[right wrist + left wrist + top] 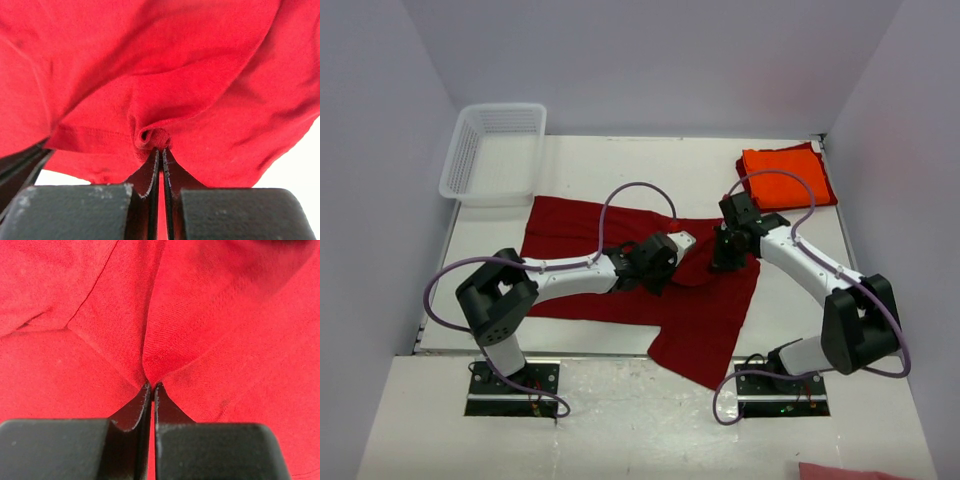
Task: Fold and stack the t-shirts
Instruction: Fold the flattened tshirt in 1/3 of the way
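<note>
Reaching rightward from its folded elbow, the left arm (560, 272) lies low across the crimson t-shirt (610, 225), its forearm nearly level and its wrist tipped down near the middle of the garment. The left end effector (668, 272) has its fingers pressed together, and in the left wrist view a raised ridge of crimson cloth runs straight into the closed tips, pinched there. The right arm (805, 258) rises from its base, bends sharply at the elbow near the right side, and slopes inward and down to the shirt's right part. The right end effector (724, 260) is likewise pressed together. The right wrist view shows a small bunched curl of the same crimson cloth caught at its tips. The two end effectors sit near each other, apart, both on this one shirt.

At least three t-shirts are in view. The crimson one is spread over the middle of the counter (620, 160), with a lower corner reaching past the counter's near edge between the two bases. The orange t-shirt (785, 178) lies folded flat on a folded dark red one at the far right corner, well apart from the left end effector. One white mesh basket (495, 150) stands at the far left corner, just beyond the crimson shirt's upper left edge.
</note>
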